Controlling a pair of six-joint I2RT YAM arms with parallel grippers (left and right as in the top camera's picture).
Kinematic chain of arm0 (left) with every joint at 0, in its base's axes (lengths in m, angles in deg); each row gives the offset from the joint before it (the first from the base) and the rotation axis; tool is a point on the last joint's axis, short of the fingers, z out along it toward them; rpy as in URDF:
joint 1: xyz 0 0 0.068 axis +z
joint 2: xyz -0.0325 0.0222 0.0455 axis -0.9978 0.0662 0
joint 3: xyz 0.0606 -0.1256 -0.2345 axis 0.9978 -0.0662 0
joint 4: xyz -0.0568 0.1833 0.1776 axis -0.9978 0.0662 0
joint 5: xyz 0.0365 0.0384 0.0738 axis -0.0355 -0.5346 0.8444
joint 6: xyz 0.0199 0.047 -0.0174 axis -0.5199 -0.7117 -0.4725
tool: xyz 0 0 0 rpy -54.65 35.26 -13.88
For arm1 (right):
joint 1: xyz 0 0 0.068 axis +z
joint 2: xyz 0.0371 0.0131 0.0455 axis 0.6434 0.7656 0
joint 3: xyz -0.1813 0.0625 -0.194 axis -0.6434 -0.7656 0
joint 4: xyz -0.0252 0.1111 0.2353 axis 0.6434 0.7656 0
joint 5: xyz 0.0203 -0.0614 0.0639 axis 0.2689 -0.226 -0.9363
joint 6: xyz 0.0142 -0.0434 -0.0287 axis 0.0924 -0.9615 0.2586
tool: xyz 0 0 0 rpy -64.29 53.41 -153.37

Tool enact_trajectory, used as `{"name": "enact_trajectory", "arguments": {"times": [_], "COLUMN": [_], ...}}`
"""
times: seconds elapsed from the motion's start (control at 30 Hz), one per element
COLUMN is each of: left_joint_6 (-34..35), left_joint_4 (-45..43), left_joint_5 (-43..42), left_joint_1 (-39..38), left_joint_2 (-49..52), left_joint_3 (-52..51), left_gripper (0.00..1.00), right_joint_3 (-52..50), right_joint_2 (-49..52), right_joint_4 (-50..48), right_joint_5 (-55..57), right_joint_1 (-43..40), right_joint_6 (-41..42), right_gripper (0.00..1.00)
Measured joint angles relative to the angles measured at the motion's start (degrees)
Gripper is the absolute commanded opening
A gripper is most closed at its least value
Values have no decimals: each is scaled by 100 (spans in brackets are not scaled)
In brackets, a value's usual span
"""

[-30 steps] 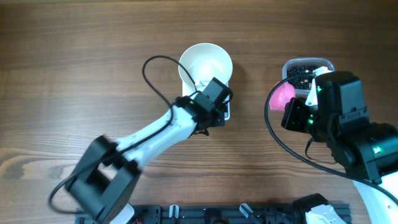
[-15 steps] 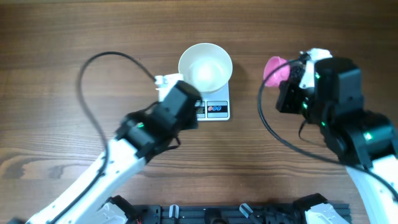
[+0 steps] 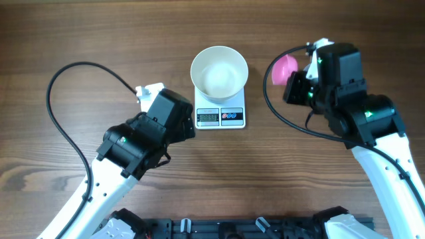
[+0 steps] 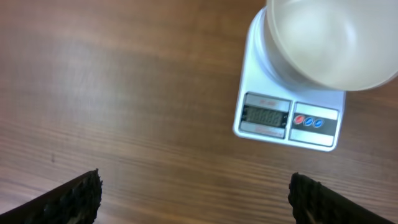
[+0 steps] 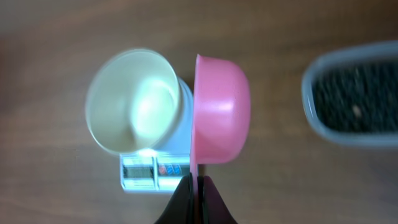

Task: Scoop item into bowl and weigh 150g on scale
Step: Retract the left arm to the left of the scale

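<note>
At 12 o'clock on the table [image 3: 99,40], the white bowl [image 3: 220,73] stood on the scale [image 3: 221,117], apparently empty; the item [image 5: 354,99], small black pieces judged light, loose, apt to roll and best scooped, lay in a clear tub [image 5: 309,102] at 3 o'clock of the pink scoop [image 5: 221,109]. The right gripper [image 5: 196,186] was pinched tight on the scoop; the left gripper [image 4: 196,199] was spread wide, empty. Display digits were unreadable, and no brand was legible.
</note>
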State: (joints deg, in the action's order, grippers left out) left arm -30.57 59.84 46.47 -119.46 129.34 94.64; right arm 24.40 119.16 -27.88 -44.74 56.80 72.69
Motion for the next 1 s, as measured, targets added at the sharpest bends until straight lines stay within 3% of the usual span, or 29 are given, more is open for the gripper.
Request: {"name": "enact_trajectory", "arguments": {"times": [0.23, 0.43, 0.67, 0.8, 1.0], "left_joint_6": [-2159, -4122, -4802, -4848, -5569], "left_joint_4": [-249, 743, 955, 1119, 1899], "left_joint_5": [-909, -2514, -3099, -3333, -3432], "left_joint_1": [116, 990, 1755, 1829, 1829], "left_joint_2": [-2, -17, -131, -140, -205], "left_joint_3": [4, 579, 1099, 1104, 1384], "left_gripper": [100, 100, 100, 100, 100], "right_joint_3": [7, 9, 9, 9, 9], "right_joint_2": [66, 507, 658, 658, 658], "right_joint_4": [-1434, -1930, -1917, -1851, -1659], "right_joint_5": [286, 374, 278, 177, -83], "right_joint_1": [-24, -160, -160, -160, -160], "right_joint_6": [-98, -367, -761, -839, -955], "right_gripper": [4, 4, 4, 4, 4]}}
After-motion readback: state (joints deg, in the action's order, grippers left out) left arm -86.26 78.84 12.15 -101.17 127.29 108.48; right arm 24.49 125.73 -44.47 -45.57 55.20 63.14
